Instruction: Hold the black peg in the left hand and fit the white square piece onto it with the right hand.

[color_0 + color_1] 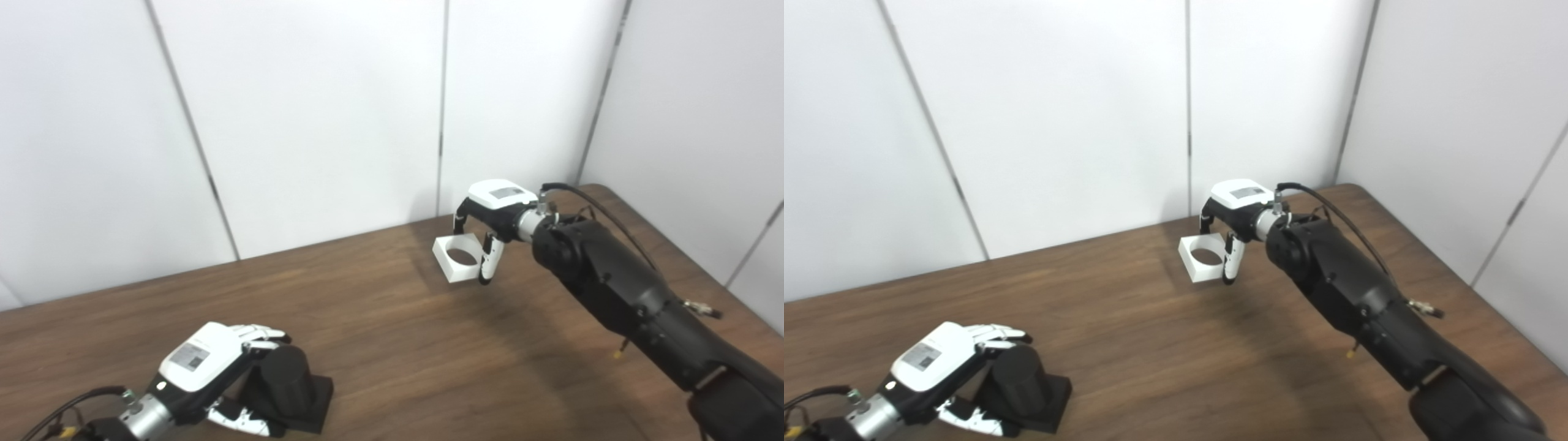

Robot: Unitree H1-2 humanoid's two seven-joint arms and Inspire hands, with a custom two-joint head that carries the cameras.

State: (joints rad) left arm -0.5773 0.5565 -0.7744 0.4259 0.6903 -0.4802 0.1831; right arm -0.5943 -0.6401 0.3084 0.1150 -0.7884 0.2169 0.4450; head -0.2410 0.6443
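The black peg [286, 375], a thick upright cylinder on a square black base [316, 398], stands on the table at the near left. My left hand [197, 361] is wrapped round the cylinder, fingers over the far side and thumb at the near side. The white square piece [451, 271], with a round hole through it, is at the far middle of the table. My right hand [493, 207] is shut on it, fingers on its far edge and thumb on its right side. I cannot tell whether the piece rests on the table or is just above it.
The brown wooden table [398, 343] runs from the near edge to white wall panels [318, 110] behind. Its rounded far right corner [603, 191] lies just beyond my right arm. A wide stretch of tabletop separates the two hands.
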